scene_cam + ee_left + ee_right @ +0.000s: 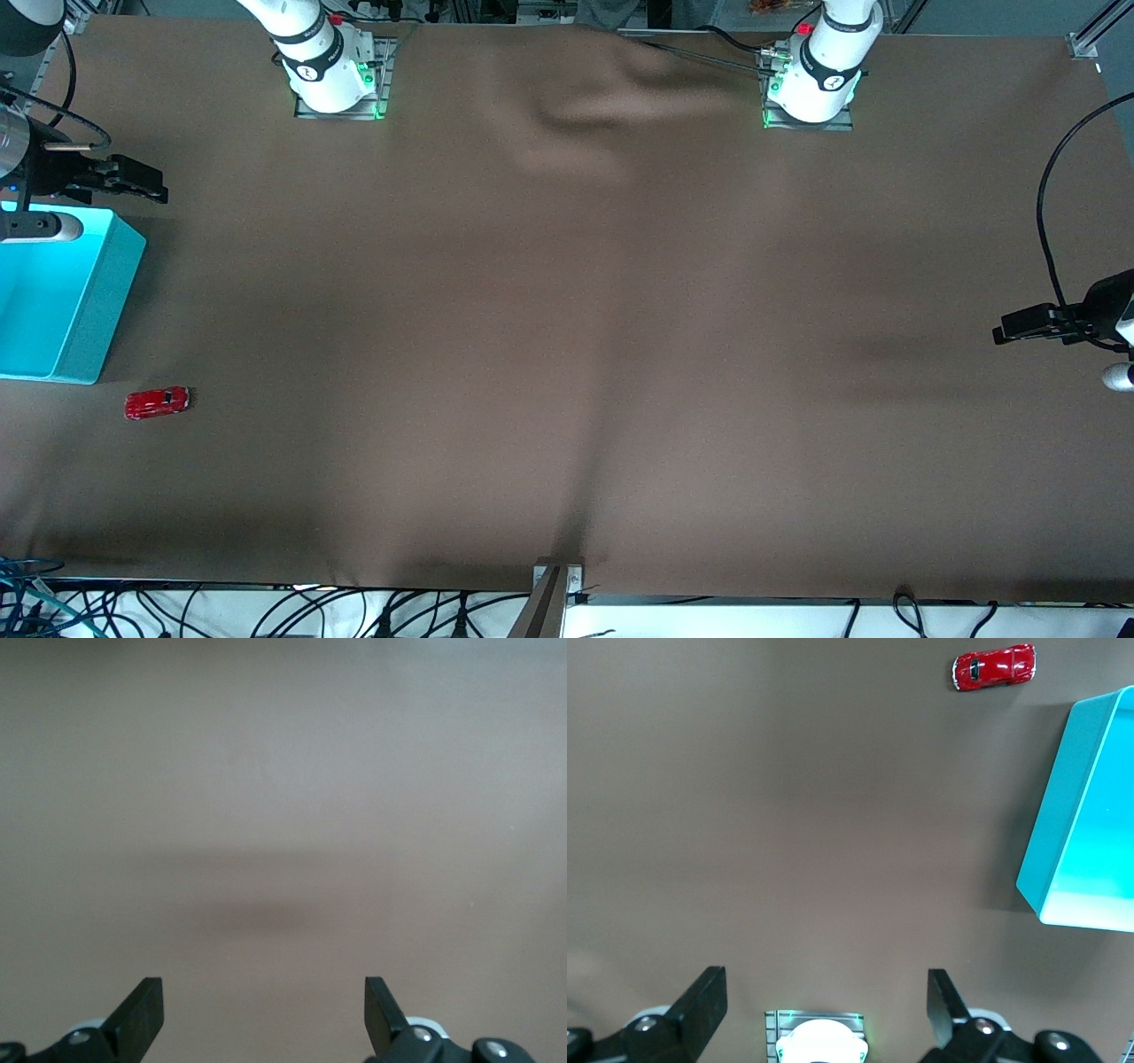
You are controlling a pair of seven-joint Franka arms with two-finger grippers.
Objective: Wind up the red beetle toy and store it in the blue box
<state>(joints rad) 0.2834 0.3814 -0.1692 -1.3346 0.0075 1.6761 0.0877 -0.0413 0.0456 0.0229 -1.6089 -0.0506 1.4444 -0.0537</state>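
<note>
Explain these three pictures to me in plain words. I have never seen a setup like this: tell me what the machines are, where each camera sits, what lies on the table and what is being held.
Two white robot arms are bolted along one edge of a table covered in brown cloth. Each ends in a two-finger hand.

The wide picture comes from a high camera facing the robots. The other two come from cameras on the arms' wrists, looking past each hand's dark fingers.

On the table at the right arm's end sit a blue box, open on top, and a small red beetle toy, which lies nearer to the front camera than the box, apart from it.

The right hand hangs open beside the box's rim; its wrist view shows both toy and box. The left hand waits open over bare cloth at its own end.

Nothing is held.
</note>
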